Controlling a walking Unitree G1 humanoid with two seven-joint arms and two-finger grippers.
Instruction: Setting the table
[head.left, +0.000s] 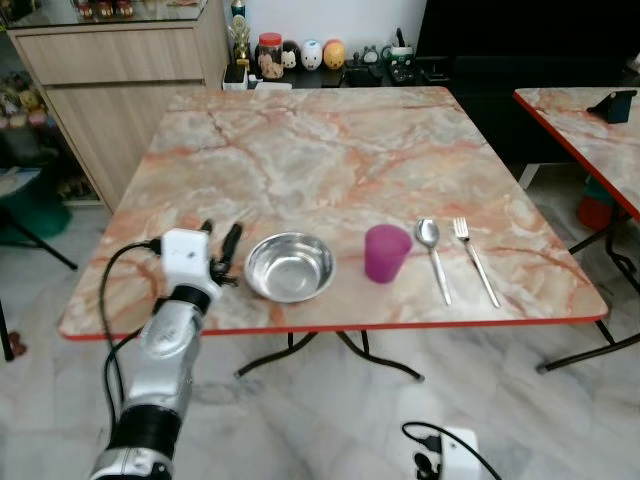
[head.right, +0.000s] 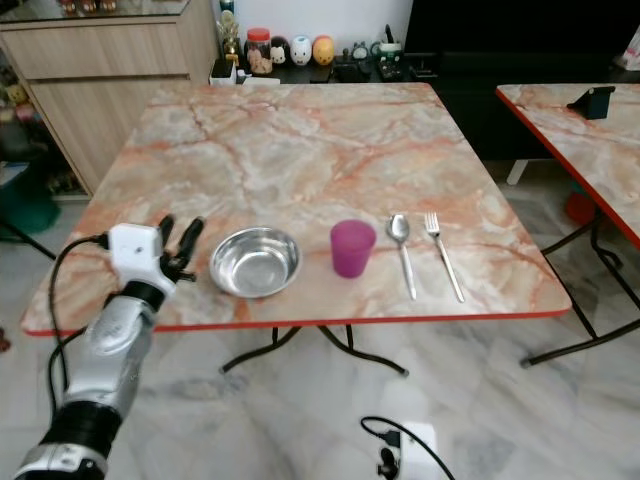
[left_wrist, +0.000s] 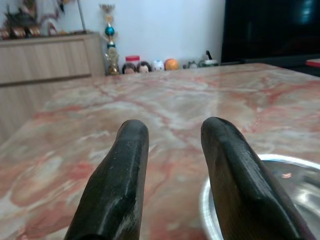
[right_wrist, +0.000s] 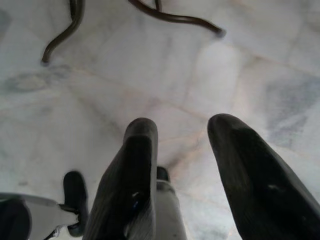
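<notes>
A steel bowl (head.left: 290, 266) sits near the front edge of the marble table (head.left: 330, 150). To its right stand a purple cup (head.left: 386, 252), then a spoon (head.left: 433, 256) and a fork (head.left: 474, 258) lying side by side. My left gripper (head.left: 220, 240) hovers just left of the bowl, open and holding nothing; its fingers (left_wrist: 120, 185) point across the tabletop with the bowl rim (left_wrist: 260, 200) beside them. My right gripper (right_wrist: 182, 145) hangs open over the floor below the table.
A wooden cabinet (head.left: 120, 80) stands at the back left. Jars and figurines (head.left: 300, 55) line a shelf behind the table. A second marble table (head.left: 590, 130) stands at the right. Black table legs (head.left: 330, 350) and a cable (head.left: 440, 435) cross the tiled floor.
</notes>
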